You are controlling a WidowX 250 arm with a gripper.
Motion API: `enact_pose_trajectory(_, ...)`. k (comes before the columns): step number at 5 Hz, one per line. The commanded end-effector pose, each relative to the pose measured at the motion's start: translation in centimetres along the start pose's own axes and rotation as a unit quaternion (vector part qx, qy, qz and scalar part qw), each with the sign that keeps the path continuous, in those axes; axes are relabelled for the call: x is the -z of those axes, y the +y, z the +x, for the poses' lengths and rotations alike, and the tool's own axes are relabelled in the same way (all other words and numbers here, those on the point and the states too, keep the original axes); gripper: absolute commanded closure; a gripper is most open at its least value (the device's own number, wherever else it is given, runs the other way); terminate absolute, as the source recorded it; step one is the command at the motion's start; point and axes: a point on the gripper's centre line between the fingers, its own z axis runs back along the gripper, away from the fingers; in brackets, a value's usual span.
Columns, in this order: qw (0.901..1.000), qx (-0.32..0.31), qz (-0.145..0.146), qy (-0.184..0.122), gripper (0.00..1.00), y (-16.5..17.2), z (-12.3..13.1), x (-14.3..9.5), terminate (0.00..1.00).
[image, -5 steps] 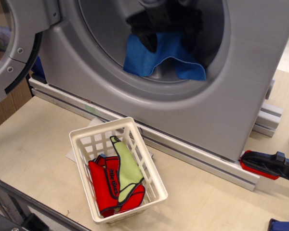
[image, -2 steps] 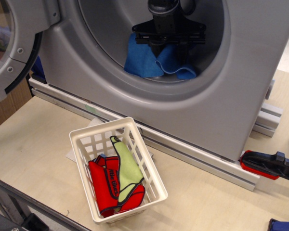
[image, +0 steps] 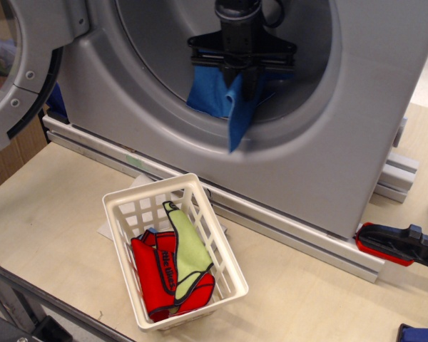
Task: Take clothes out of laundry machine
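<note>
The blue cloth (image: 232,107) hangs from my black gripper (image: 241,71) at the round mouth of the grey laundry machine (image: 328,149). A corner of the cloth droops over the drum rim. The gripper is shut on the cloth's upper part, in front of the ribbed drum. The porthole door (image: 18,71) stands open at the left.
A white lattice basket (image: 232,278) on the wooden table holds a red and light-green garment (image: 172,267). A red and black clamp (image: 396,244) lies at the right. An aluminium rail (image: 271,221) runs along the machine's foot.
My gripper closed on the blue cloth in the drum and lifted it up and outward. The cloth now hangs bunched, with a corner over the rim.
</note>
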Motion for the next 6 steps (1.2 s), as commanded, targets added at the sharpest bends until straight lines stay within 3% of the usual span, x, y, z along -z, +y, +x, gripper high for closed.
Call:
enact_pose_trajectory(1,0.9991,-0.036,0.008,0.023,1.0,2.9,-1.5,-8.2,0.0)
enact_pose_trajectory(2,0.9975,-0.04,0.025,0.053,1.0,3.4,-4.8,-8.6,0.0)
enact_pose_trajectory(4,0.9923,-0.024,0.055,0.108,1.0,3.9,-8.8,-3.0,0.0)
enact_pose_trajectory(5,0.9896,-0.01,0.052,0.134,1.0,3.9,-10.6,-1.1,0.0)
enact_pose_trajectory(6,0.9884,-0.007,0.057,0.14,1.0,4.3,-12.5,-0.6,0.0)
